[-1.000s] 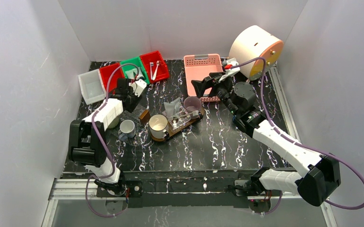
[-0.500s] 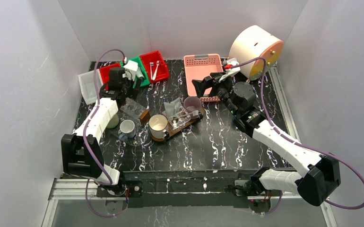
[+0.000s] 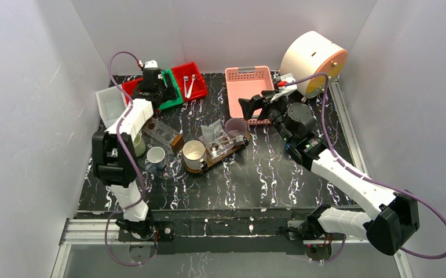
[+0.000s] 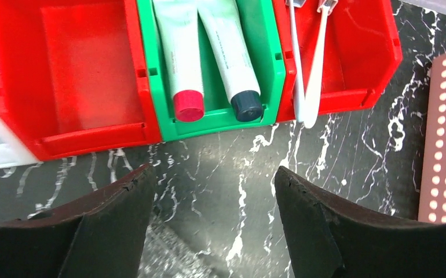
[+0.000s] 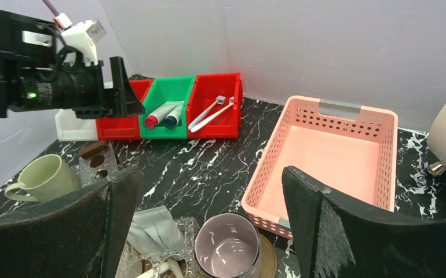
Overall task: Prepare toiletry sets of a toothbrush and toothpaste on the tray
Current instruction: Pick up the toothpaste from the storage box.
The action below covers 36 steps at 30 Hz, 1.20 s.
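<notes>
**Left fingers poised at the toothpaste bin**

I have the left fingers point(image 4: 119, 208) spread wide and holding nothing, hanging over the desk just short of the green bin point(image 4: 146, 69). Two tubes lie in it side by side, caps toward me: a red-capped tube point(image 4: 180, 52) and a dark-capped tube point(image 4: 227, 52). The toothbrushes point(image 4: 315, 63) lie in the red bin point(image 4: 365, 52) next door, one handle end reaching past its near lip. The tray point(image 3: 225, 152) sits mid-desk, well apart from the bins, with a cream mug point(image 3: 193, 152) at its near end.

I judge a tube to be light, with a soft body that will dent and a smooth skin that may slide. The shoulder just behind the cap looks the stiffest place, so I would pinch across there. The tubes lie close together and near the bin walls, so room for the fingers is tight. The toothbrushes should be stiff, light and thin, and are best taken at the overhanging handle end.

The left arm point(image 3: 131, 119) is stretched far toward the back-left corner, wrist tipped down at the bins. The right arm point(image 3: 336, 168) reaches over mid-desk. The right fingers point(image 5: 93, 231) are fully spread and empty, held above the purple cup point(image 5: 227, 255) beside the pink basket point(image 5: 264, 168).
</notes>
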Motion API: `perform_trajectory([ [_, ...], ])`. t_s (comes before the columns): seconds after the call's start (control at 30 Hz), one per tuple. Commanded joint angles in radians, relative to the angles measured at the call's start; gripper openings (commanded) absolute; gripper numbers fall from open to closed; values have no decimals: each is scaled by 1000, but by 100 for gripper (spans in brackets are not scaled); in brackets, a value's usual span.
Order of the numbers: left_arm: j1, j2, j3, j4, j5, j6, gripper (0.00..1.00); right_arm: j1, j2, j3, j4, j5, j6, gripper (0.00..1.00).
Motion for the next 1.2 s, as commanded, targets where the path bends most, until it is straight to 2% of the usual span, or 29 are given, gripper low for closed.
perform_trajectory([
  [0.0, 7, 80, 85, -7, -9, -194, 72, 2, -20, -10, 34, 27, -23, 99],
  [0.3, 7, 182, 48, 158, -24, -494, 69, 2, -21, -26, 44, 60, -52, 99],
  [0.5, 7, 246, 68, 192, -67, -650, 61, 2, -27, -30, 46, 80, -68, 99],
  [0.67, 8, 305, 99, 204, -79, -701, 54, 2, -29, -34, 47, 94, -83, 99],
  [0.83, 10, 332, 124, 210, -137, -706, 53, 2, -32, -38, 49, 108, -94, 99],
  [1.17, 16, 356, 135, 255, -127, -717, 41, 2, -26, -39, 49, 106, -99, 99],
])
